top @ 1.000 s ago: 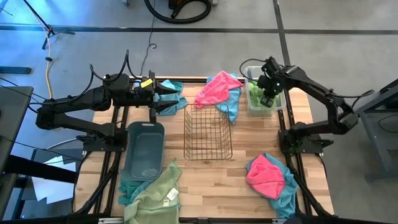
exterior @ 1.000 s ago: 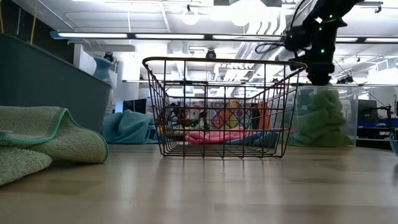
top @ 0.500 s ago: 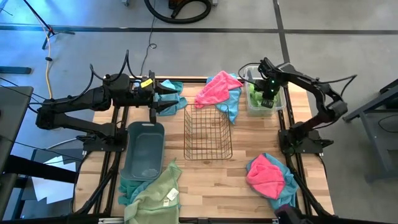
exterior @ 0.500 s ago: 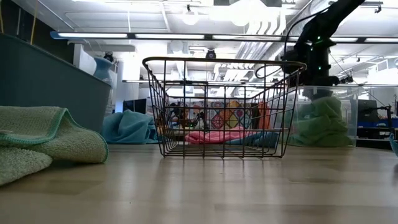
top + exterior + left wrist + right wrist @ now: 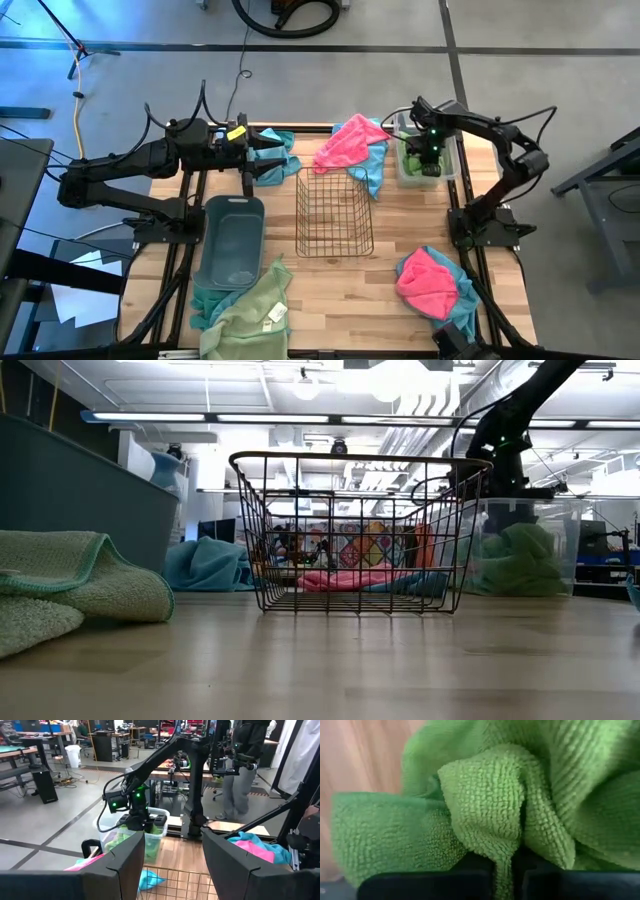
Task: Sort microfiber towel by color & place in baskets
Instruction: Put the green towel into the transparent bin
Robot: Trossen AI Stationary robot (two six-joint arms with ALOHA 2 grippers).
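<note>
Fingers of the right gripper [image 5: 428, 165] pinch a fold of fuzzy lime green microfiber towel [image 5: 520, 795] down inside the clear rectangular plastic bin [image 5: 400, 176]; farther off, the left gripper [image 5: 262, 157] waits wide-jawed and empty over a teal cloth [image 5: 282, 139].

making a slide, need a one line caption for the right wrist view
Right gripper shut on a fold of lime green microfiber towel, pressed close to the camera.
</note>
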